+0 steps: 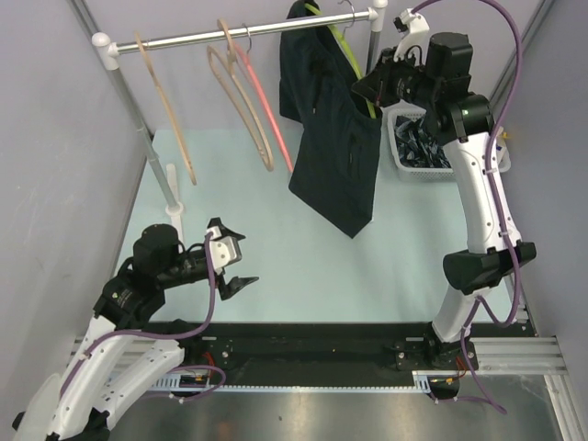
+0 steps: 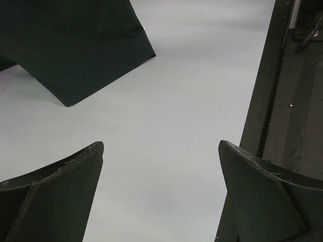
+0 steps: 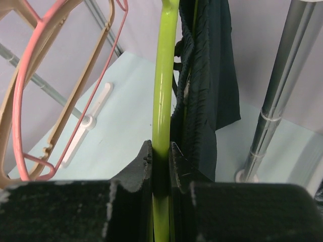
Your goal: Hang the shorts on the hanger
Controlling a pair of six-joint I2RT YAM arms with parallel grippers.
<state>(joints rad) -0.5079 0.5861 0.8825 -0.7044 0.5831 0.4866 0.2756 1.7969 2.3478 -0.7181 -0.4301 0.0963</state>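
Right end effector (image 3: 160, 151) aloft, tight on hanger (image 3: 162, 75) beside shorts (image 3: 209, 75)

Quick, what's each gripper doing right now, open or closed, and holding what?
Left gripper: open, empty.
Right gripper: closed on the hanger.

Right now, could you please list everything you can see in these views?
shorts: one, dark navy, on the hanger
hanger: one, lime green, right end of rail
pink hanger: one, pink, mid rail
wooden hangers: at least two, beige, left of pink
rail: one, chrome, back
basket: one, white, back right
table: one, pale blue
left arm: one, black-white, near left, jaws open
right arm: one, black-white, jaws shut on hanger
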